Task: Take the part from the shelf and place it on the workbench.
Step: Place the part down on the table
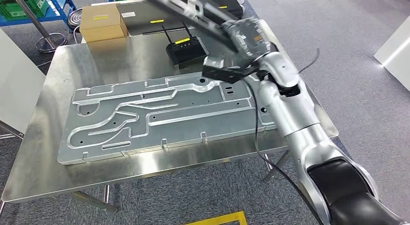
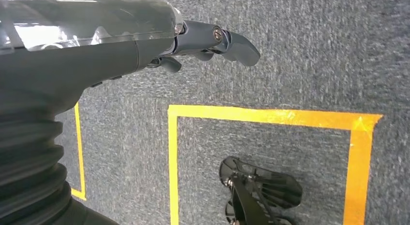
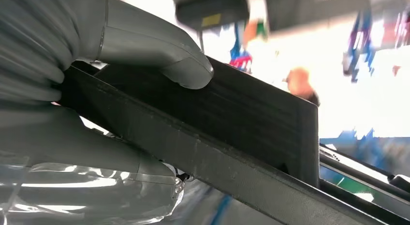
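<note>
My right hand [image 1: 247, 40] grips a long black part [image 1: 192, 11] above the far right side of the steel workbench [image 1: 53, 174]. The part runs, blurred, from the hand up to the top edge of the head view. Close up, the thumb [image 3: 162, 53] presses on the part's flat black face [image 3: 237, 121] and the other fingers wrap beneath it. A broad grey metal plate [image 1: 159, 113] with raised channels lies on the workbench under the hand. My left hand [image 2: 145, 41] hangs over grey carpet, its fingers apart and holding nothing.
A black remote with two antennas [image 1: 186, 50] stands behind the plate. A cardboard box and a dark panel [image 1: 145, 14] lie at the back. A blue rack with green crates [image 1: 24, 5] stands far left. Yellow tape [image 2: 270, 116] marks the floor.
</note>
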Robot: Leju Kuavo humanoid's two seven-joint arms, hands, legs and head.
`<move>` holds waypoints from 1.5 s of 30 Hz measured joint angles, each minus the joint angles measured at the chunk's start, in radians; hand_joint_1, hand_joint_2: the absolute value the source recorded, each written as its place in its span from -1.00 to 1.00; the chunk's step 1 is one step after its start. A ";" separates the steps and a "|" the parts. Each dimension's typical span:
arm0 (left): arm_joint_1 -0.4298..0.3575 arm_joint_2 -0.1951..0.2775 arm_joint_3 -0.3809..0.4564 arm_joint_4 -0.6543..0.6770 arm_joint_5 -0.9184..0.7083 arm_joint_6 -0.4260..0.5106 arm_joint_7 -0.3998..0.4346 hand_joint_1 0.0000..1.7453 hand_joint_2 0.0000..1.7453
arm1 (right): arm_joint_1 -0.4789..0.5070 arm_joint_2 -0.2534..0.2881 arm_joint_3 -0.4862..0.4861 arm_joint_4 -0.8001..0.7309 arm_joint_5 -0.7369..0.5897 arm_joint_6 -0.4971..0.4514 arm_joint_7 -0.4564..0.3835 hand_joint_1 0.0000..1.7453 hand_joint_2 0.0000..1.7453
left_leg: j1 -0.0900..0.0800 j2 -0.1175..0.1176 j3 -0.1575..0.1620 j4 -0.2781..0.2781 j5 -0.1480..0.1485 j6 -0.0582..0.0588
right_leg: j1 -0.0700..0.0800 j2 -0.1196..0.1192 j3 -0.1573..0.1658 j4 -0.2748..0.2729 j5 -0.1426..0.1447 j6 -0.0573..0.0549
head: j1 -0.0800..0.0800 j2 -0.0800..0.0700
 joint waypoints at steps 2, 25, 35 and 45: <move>-0.001 0.001 -0.004 0.000 0.000 -0.004 0.000 -1.00 1.00 | -0.015 0.041 0.069 0.087 0.042 0.002 -0.001 1.00 1.00 | 0.000 0.000 0.030 -0.089 0.071 0.003 | 0.003 0.002 0.009 0.003 -0.008 0.001 | 0.000 0.000; -0.006 -0.006 -0.066 0.000 0.000 -0.027 -0.018 -1.00 1.00 | -0.053 0.149 0.331 0.545 0.031 0.099 -0.103 1.00 1.00 | -0.002 -0.001 0.126 -0.277 0.114 0.016 | 0.006 -0.009 -0.021 0.000 0.016 0.010 | 0.000 0.000; -0.004 -0.003 -0.073 0.000 0.000 -0.028 -0.040 -1.00 1.00 | -0.032 0.144 0.368 0.607 0.038 0.081 -0.111 1.00 1.00 | 0.008 -0.001 0.115 -0.242 0.115 0.002 | 0.002 -0.003 -0.014 0.011 0.005 0.016 | 0.000 0.000; -0.004 -0.005 -0.073 0.000 0.000 -0.011 -0.074 -1.00 1.00 | -0.007 0.130 0.390 0.639 0.055 0.011 -0.115 -1.00 -1.00 | 0.006 0.003 0.134 -0.285 0.125 0.048 | -0.002 -0.005 -0.139 0.287 -0.133 0.058 | 0.000 0.000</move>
